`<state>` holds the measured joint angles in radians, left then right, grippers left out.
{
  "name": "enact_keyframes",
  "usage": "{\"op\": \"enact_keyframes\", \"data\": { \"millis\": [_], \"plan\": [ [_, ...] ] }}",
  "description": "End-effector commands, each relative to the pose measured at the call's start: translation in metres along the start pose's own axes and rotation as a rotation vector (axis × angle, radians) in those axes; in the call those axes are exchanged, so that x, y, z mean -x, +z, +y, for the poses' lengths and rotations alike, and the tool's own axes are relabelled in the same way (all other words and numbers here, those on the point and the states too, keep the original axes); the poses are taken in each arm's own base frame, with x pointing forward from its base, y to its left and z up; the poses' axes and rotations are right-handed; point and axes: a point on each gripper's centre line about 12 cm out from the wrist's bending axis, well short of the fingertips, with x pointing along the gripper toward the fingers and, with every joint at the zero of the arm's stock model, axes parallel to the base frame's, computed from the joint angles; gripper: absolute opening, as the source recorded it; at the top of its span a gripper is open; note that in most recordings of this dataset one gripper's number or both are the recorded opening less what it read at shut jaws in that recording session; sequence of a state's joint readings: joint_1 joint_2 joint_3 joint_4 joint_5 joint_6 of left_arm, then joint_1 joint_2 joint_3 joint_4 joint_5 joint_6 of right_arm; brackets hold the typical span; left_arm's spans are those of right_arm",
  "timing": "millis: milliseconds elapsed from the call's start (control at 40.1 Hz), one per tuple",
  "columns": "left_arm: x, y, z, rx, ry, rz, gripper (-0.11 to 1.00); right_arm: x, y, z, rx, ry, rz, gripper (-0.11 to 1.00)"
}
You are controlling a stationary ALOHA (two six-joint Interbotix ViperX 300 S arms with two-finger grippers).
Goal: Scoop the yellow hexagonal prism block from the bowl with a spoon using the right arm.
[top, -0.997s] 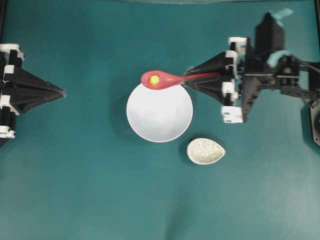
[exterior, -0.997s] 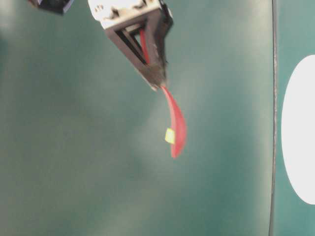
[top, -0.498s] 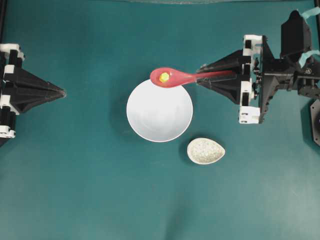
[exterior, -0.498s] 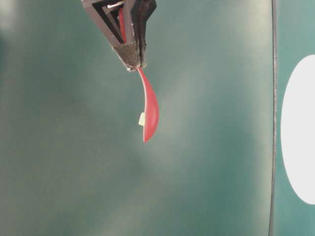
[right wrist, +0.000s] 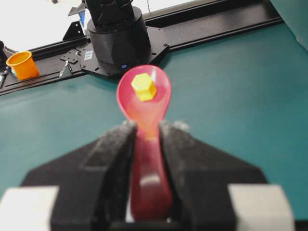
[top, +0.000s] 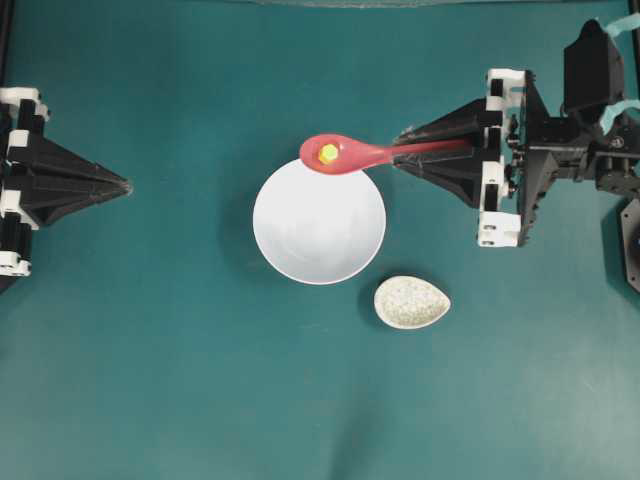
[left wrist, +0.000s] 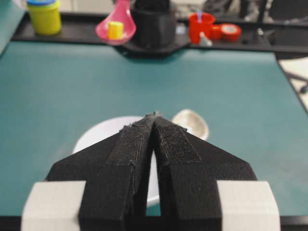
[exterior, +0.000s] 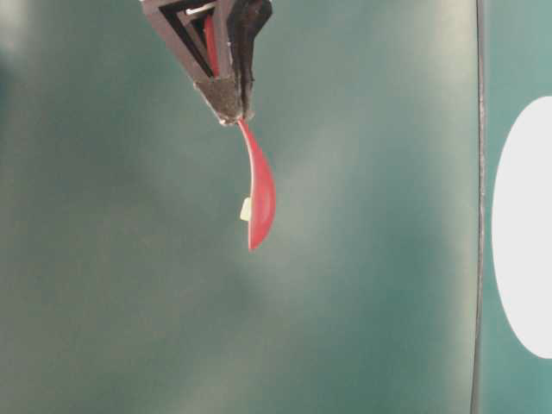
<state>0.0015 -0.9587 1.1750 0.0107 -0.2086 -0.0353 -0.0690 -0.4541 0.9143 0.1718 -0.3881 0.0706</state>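
Note:
My right gripper (top: 400, 159) is shut on the handle of the pink-red spoon (top: 345, 154), held level in the air over the far rim of the white bowl (top: 319, 225). The yellow hexagonal block (top: 328, 153) lies in the spoon's scoop. In the right wrist view the block (right wrist: 144, 87) sits in the scoop (right wrist: 145, 98) beyond the gripper (right wrist: 146, 127). The table-level view shows the spoon (exterior: 259, 190) under the gripper (exterior: 228, 108) with the block (exterior: 246, 208) at its side. My left gripper (top: 126, 185) is shut and empty at the left; its wrist view shows the gripper (left wrist: 154, 116) before the bowl (left wrist: 103, 135).
A small speckled egg-shaped spoon rest (top: 411, 302) lies on the teal table just right of the bowl's near side. Beyond the table's far edge in the left wrist view stand a yellow jar (left wrist: 44, 16) and a red cup (left wrist: 201, 25).
The right gripper drew back to the right and away from the bowl's centre with the spoon and block over the first half second. Since then nothing has visibly moved.

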Motion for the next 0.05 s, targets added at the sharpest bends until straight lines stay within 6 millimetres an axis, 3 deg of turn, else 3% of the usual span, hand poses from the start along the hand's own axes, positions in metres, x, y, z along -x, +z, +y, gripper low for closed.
{"op": "enact_keyframes", "data": {
  "millis": [0,25],
  "plan": [
    [-0.0028,0.0111,-0.0003,0.000,-0.001,-0.031,0.00,0.0010,0.0095,0.0028,-0.006,0.008,-0.035,0.25],
    [-0.0028,0.0109,-0.0003,0.000,-0.001,-0.029,0.00,0.0010,0.0094,0.0027,-0.006,0.008,-0.034,0.25]
  ]
}}
